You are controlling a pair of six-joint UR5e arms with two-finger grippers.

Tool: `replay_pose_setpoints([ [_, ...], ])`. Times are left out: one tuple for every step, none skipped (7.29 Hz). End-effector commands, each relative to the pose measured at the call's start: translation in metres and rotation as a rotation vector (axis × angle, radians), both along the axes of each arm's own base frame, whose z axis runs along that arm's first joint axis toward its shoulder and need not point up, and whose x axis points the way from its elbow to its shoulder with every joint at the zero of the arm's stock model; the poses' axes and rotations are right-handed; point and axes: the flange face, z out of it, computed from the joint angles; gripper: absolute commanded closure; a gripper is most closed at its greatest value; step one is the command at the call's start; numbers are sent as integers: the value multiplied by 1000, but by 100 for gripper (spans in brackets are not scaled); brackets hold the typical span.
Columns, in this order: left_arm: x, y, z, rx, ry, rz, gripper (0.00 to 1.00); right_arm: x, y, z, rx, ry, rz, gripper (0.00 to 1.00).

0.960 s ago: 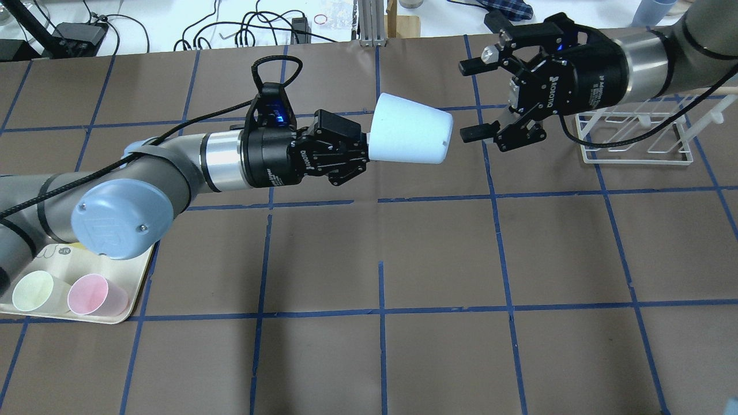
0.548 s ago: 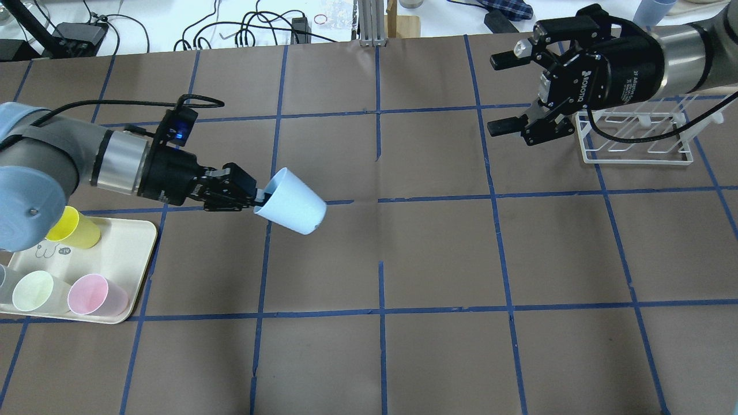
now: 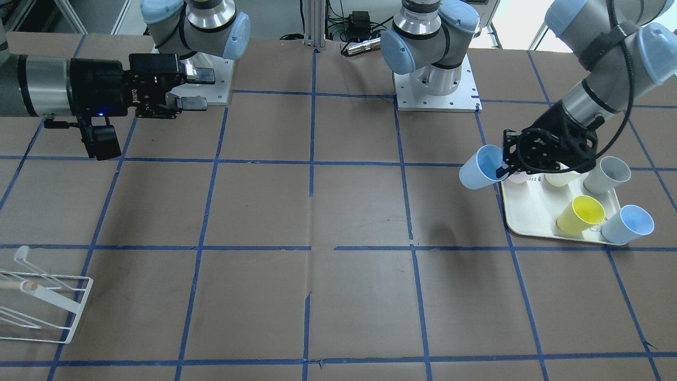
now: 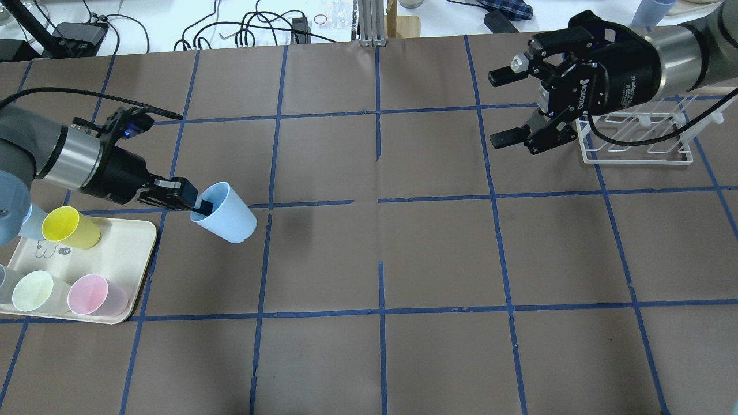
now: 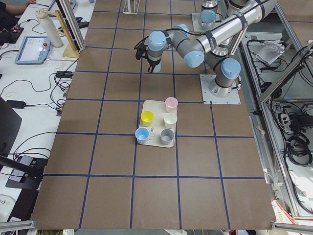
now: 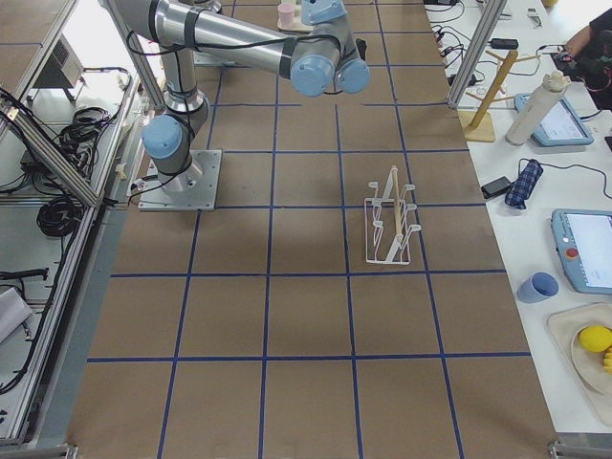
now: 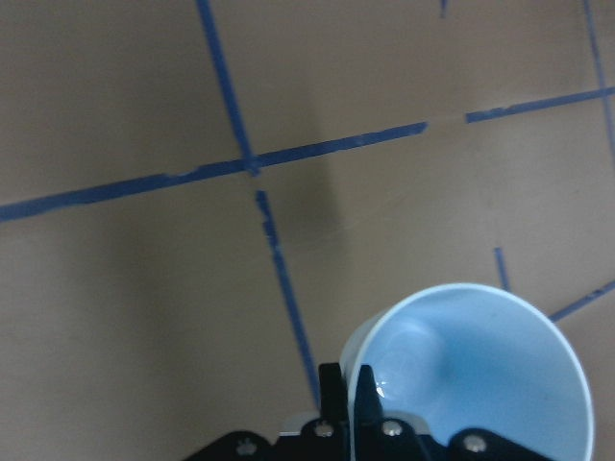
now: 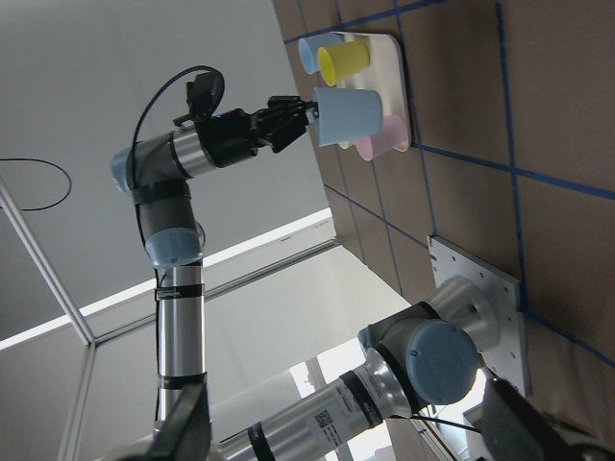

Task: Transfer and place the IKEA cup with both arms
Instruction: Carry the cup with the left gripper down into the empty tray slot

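Observation:
The IKEA cup point(image 4: 226, 221), light blue with a sky-blue inside, hangs tilted above the table just beside the tray's point(image 4: 124, 253) inner edge. My left gripper point(image 4: 196, 206) is shut on its rim, one finger inside the mouth. The front view shows the cup point(image 3: 477, 169) and the left gripper point(image 3: 502, 169). The left wrist view shows the cup's open mouth point(image 7: 471, 375). My right gripper point(image 4: 507, 106) is open and empty, far off at the back right near the rack; it also shows in the front view point(image 3: 194, 90).
The tray holds a yellow cup point(image 4: 72, 226), a pale green cup point(image 4: 33, 291) and a pink cup point(image 4: 95, 295); the front view adds a grey cup point(image 3: 608, 175) and another blue cup point(image 3: 629, 223). A white wire rack point(image 4: 634, 141) stands at the back right.
My left arm has drawn the cup back from mid-table, close to the right gripper, leftward and down to beside the tray. My right gripper has pulled back slightly to the right, still open.

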Motion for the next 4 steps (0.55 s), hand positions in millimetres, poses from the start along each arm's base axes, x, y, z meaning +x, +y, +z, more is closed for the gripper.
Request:
replay_pose_setpoints([
  [70, -15, -17, -85, -125, -31, 100, 31, -3, 12, -22, 301, 69, 1],
  [84, -28, -28, -72, -151, -81, 100, 45, -4, 15, -57, 456, 100, 1],
  [95, -39, -30, -69, -168, -127, 100, 53, -5, 16, -81, 621, 113, 1],
  [96, -38, -54, -36, -147, -174, 100, 60, 1, 20, -122, 771, 143, 1],
])
